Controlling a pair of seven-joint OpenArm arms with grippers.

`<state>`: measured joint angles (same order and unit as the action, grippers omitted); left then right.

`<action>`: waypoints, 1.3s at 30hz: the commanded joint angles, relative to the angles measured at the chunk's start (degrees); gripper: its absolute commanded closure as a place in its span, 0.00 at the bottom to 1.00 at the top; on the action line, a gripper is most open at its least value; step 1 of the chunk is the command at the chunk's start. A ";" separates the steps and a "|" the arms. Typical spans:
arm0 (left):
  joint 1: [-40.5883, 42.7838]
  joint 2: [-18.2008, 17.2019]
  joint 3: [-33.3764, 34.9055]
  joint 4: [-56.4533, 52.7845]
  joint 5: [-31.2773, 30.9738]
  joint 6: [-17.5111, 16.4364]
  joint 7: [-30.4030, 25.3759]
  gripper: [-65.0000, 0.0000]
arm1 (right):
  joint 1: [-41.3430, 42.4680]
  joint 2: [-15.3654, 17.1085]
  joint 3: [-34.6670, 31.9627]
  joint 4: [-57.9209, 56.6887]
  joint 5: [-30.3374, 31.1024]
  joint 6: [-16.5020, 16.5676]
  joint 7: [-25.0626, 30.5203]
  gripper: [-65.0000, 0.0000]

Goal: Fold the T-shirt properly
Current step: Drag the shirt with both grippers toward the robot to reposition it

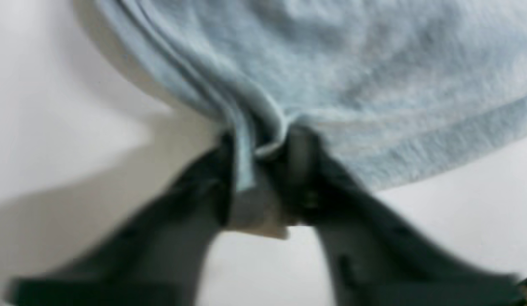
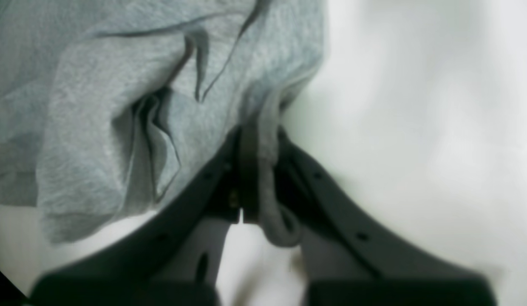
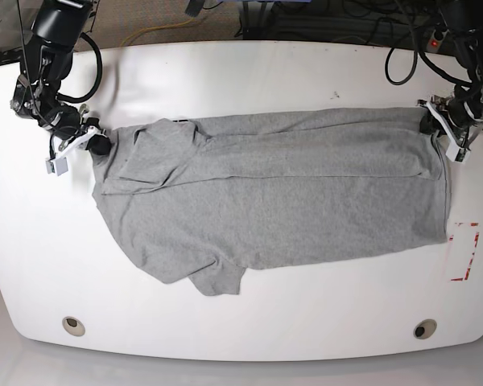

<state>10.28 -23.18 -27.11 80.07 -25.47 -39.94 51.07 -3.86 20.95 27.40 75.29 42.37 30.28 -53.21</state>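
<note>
The T-shirt (image 3: 274, 193) lies spread across the white table (image 3: 249, 72), its far long edge folded over toward the middle. The left gripper (image 1: 263, 144) pinches the bunched hem corner; the right gripper (image 2: 259, 170) pinches a rolled edge at the shoulder end.

- Base view: bright, even, sharp; bench (image 3: 249, 72) edges bow outward.
- Left wrist view: blurred throughout, soft shadow at lower left, shirt (image 1: 331, 63) tinted bluish.
- Right wrist view: soft focus, bench washed out.
</note>
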 commanded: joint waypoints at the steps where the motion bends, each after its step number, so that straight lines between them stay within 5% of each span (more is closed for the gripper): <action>1: 0.13 -0.69 0.08 0.41 3.89 -0.06 1.55 1.00 | -0.85 0.81 0.51 3.26 1.19 0.35 0.51 1.00; 8: 4.88 -0.95 -0.27 6.65 5.56 -0.06 1.55 0.99 | -8.05 0.19 3.15 11.44 1.28 0.00 -2.39 1.00; 16: 11.56 -2.54 -0.27 11.93 5.56 -0.06 1.55 0.99 | -19.13 -5.26 12.03 23.31 1.19 0.35 -7.32 1.00; 22: 13.76 -2.80 -0.27 12.37 5.65 -0.06 1.55 0.98 | -24.41 -6.05 12.82 25.59 1.19 0.35 -7.32 1.00; 25: 13.94 -3.77 0.08 12.37 5.56 -0.06 1.55 0.84 | -25.64 -6.05 12.65 25.33 0.93 0.27 -7.32 0.98; 30: 13.67 -3.77 -0.10 12.81 5.39 -0.06 1.55 0.38 | -26.60 -6.05 13.00 25.59 1.10 0.27 -7.32 0.69; 33: 13.58 -3.77 -1.50 15.53 5.39 -0.06 1.55 0.22 | -26.34 -5.70 13.09 26.82 1.28 0.27 -7.32 0.53; 39: 13.58 -3.77 -6.34 23.09 1.69 -0.06 1.55 0.21 | -23.79 -5.70 15.46 32.98 0.84 -0.08 -7.84 0.43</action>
<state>23.94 -25.76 -32.60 101.43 -22.11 -40.01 53.36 -28.45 14.15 42.41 106.59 42.50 30.06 -61.78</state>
